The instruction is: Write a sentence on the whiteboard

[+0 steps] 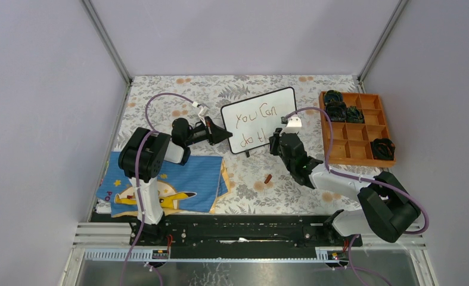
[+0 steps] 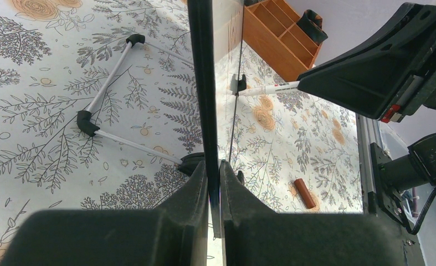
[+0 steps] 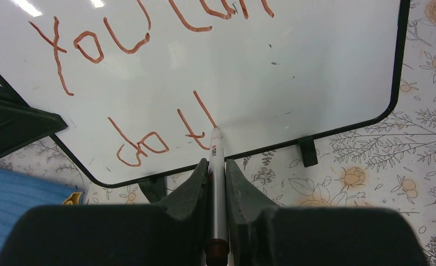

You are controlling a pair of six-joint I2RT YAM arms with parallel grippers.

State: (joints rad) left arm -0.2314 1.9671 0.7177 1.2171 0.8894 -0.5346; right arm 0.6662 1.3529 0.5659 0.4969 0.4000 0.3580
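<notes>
The whiteboard [image 1: 260, 119] stands tilted on its black feet at the table's middle. My left gripper [image 1: 224, 136] is shut on its left edge, seen edge-on in the left wrist view [image 2: 201, 83]. The sentence [image 3: 110, 39] so reads "You Can" on the top line and "do t" plus one stroke below, in reddish-brown. My right gripper [image 3: 216, 166] is shut on a white marker [image 3: 216, 160]. Its tip touches the board at the foot of the last stroke. The marker also shows in the left wrist view [image 2: 268, 88]. In the top view the right gripper [image 1: 275, 143] is at the board's lower right.
A brown marker cap [image 1: 268, 178] lies on the floral cloth in front of the board. An orange compartment tray [image 1: 356, 127] with dark items stands at the right. A blue cartoon-print cloth [image 1: 166, 185] lies at the front left. The board's white stand legs [image 2: 102, 94] rest behind it.
</notes>
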